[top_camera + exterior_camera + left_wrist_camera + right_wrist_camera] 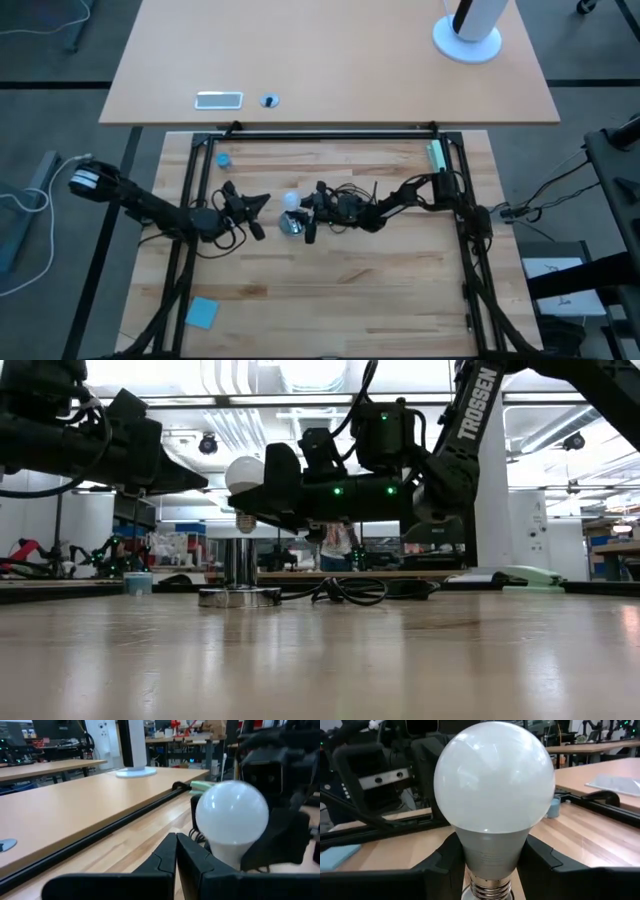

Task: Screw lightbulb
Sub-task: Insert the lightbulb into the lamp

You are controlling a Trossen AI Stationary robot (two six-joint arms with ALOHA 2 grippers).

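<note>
Pinched upright in the right tool (487, 865), lightbulb (492, 790) points screw base down; left tool (176, 865) pressed together.

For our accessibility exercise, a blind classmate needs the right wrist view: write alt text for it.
A white frosted lightbulb fills the frame, held upright by its neck between the right gripper's two dark fingers, its silvery screw base pointing down. Behind it is the other dark robot arm, with a wooden table and a small blue cap beyond.
</note>
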